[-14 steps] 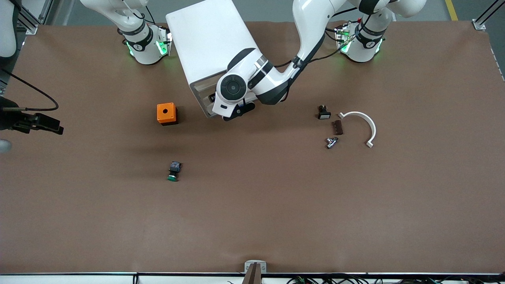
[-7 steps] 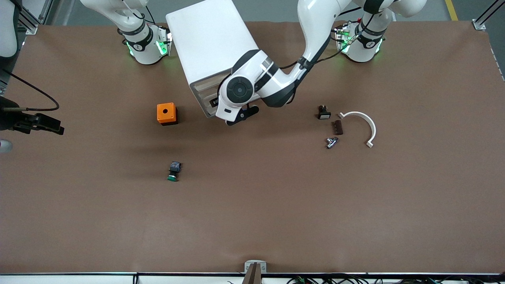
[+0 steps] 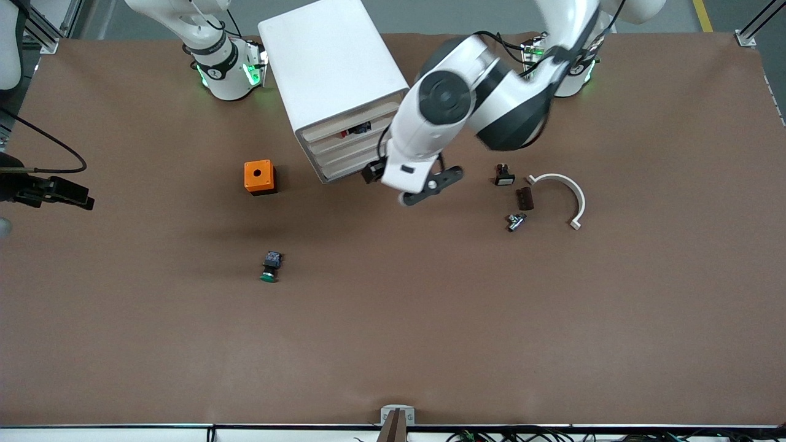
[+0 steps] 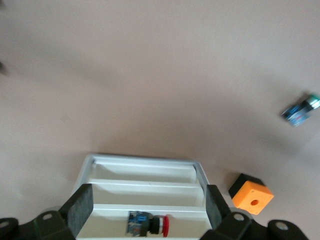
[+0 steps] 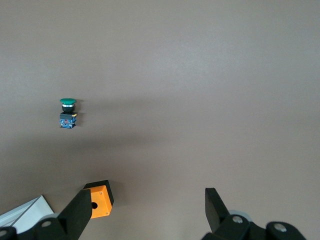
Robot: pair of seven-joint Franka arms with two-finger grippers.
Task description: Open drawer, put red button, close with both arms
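Lifted clear since earlier, the left tool (image 3: 424, 187) hangs open and empty over the counter (image 3: 430, 307) before the cabinet (image 3: 331, 80). Red button (image 4: 150, 224) lies in the open top drawer (image 4: 145, 220); closing remains. Right tool (image 3: 52, 191) waits, open, empty.

High front view, wrist views downward, sharing orange box (image 3: 260, 177).

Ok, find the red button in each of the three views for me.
Front view: the red button lies in the open top drawer of the cabinet.
Left wrist view: it lies in that drawer, between the left pincer's fingers.
Right wrist view: not in it.
Shared landmark: the orange box.
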